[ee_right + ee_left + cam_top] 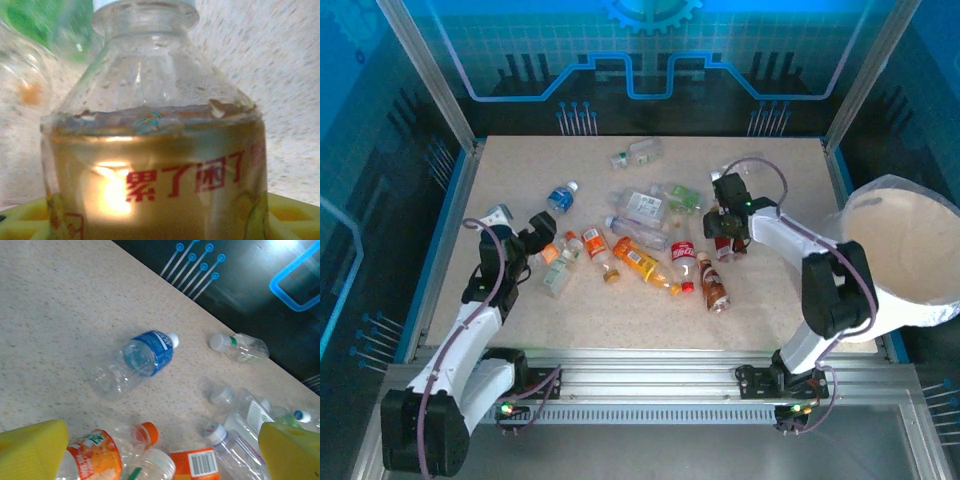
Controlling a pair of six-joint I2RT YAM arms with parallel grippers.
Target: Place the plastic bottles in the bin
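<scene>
Table edges: the speckled table [520, 170] has a blue rim on its left and right sides, and metal frame posts run up from the far corners.
Open room: there's bare tabletop along the far-left side, and a strip along the near edge in front of both arm bases.
Plastic bottles [640, 240]: all lying on their sides, bunched mid-table, with a few loose ones toward the far edge.
Bin [905, 312]: big white bucket off the table's right edge, beside the right arm, well apart from the pile.
Left gripper [542, 238]: jaws spread wide with nothing in them, over the pile's left end near an orange-labelled bottle [95, 455]. A blue-labelled bottle [147, 352] lies just beyond.
Right gripper [725, 228]: down at the pile's right end.
Gold-labelled bottle [155, 165]: clear shoulder, red characters, right up against the camera above the yellow pads [290, 210]. They're pinching it.
</scene>
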